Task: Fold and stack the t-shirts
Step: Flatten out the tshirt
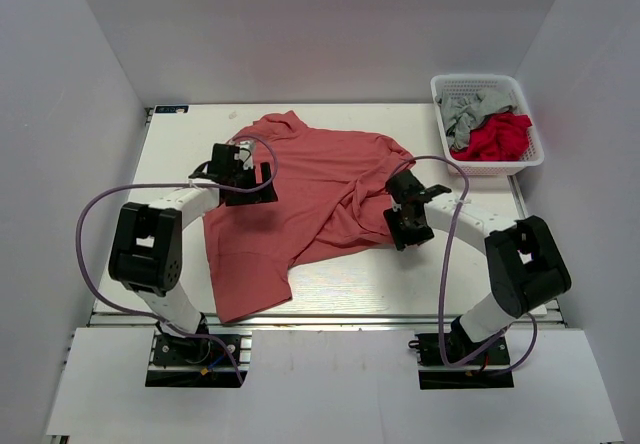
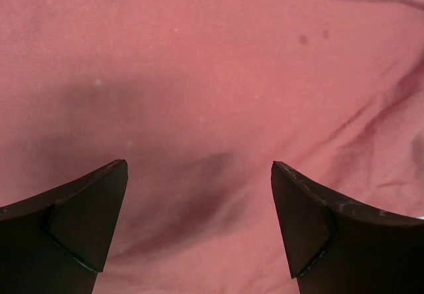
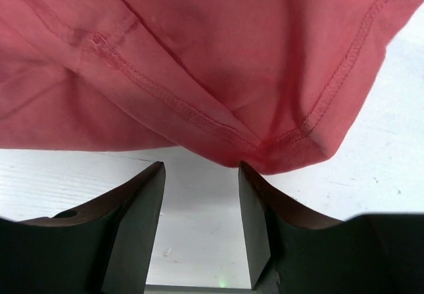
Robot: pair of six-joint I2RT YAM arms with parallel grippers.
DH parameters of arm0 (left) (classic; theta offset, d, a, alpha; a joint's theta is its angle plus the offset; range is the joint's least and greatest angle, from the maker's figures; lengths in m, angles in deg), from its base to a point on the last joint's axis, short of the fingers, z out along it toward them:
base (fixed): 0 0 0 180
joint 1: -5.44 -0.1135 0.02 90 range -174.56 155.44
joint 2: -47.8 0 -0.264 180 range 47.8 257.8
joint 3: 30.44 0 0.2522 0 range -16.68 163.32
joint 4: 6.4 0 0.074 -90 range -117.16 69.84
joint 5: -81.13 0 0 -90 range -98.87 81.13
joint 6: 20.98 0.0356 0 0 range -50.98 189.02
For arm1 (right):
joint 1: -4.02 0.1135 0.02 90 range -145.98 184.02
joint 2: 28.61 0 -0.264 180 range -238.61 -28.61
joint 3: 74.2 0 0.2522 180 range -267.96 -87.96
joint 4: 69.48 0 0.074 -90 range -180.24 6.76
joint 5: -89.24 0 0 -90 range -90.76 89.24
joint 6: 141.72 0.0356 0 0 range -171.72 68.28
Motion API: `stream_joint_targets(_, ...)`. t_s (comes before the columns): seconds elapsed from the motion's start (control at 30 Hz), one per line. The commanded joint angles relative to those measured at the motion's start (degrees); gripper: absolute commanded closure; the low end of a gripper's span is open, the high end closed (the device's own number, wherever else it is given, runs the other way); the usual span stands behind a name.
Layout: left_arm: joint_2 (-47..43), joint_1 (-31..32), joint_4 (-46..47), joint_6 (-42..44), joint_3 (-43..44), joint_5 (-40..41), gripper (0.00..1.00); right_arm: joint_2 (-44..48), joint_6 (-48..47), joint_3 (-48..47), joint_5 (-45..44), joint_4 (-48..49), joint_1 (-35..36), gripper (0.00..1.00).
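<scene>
R fingers [image 3: 136, 221] apart at tee [image 3: 199, 55] hem; L fingers [image 2: 86, 221] apart over tee.

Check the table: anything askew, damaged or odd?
The salmon t-shirt lies skewed and rumpled, its right side bunched in folds by the right claw. Two small dark spots mark the cloth ahead of the left claw.

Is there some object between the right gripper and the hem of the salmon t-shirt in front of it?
Nothing visible. In the right wrist view the right gripper is open, and the hem of the t-shirt lies just ahead of it; only bare table shows between them.
</scene>
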Motion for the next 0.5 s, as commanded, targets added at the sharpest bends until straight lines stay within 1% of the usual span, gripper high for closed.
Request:
stream_joint_targets(0.0,1.03,0.01,1.32,0.26,1.77,0.79,0.01,0.20,-0.73,-0.05,-5.11,-1.89,1.17,0.45)
stream_joint_targets(0.07,1.73,0.01,1.32,0.26,1.77,1.94,0.01,-0.68,-0.38,-0.22,-7.49,-1.89,1.26,0.45)
stream_joint_targets(0.13,4.36,0.01,1.32,0.26,2.90,3.25,0.01,-2.17,0.15,-0.75,-9.77,-1.89,1.52,0.47)
stream_joint_targets(0.17,5.41,0.01,1.32,0.26,3.70,3.87,0.01,-2.44,0.32,-0.84,-11.70,-1.80,1.52,0.50)
stream_joint_targets(0.2,6.38,0.01,-0.07,0.26,4.49,5.18,0.01,-2.70,0.76,-1.01,-12.50,-1.36,1.61,0.55)
stream_joint_targets(0.27,9.19,0.01,-0.09,0.78,6.69,5.72,0.01,-3.41,1.12,-1.54,-14.70,-0.92,1.61,0.56)
stream_joint_targets(0.33,10.60,-1.04,-0.70,0.79,7.83,6.42,0.01,-3.58,1.03,-1.98,-15.67,-0.22,1.61,0.61)
stream_joint_targets(0.4,12.36,-1.05,-0.70,0.79,9.15,5.63,0.01,-3.58,0.59,-2.68,-15.58,1.10,1.61,0.69)
stream_joint_targets(0.43,12.37,-1.05,-0.18,0.79,10.20,5.63,0.01,-3.32,0.50,-2.51,-15.15,1.71,1.52,0.80)
stream_joint_targets(0.47,13.24,-1.05,-0.18,0.79,10.73,6.59,0.01,-3.32,-0.11,-2.60,-14.97,2.76,1.43,0.82)
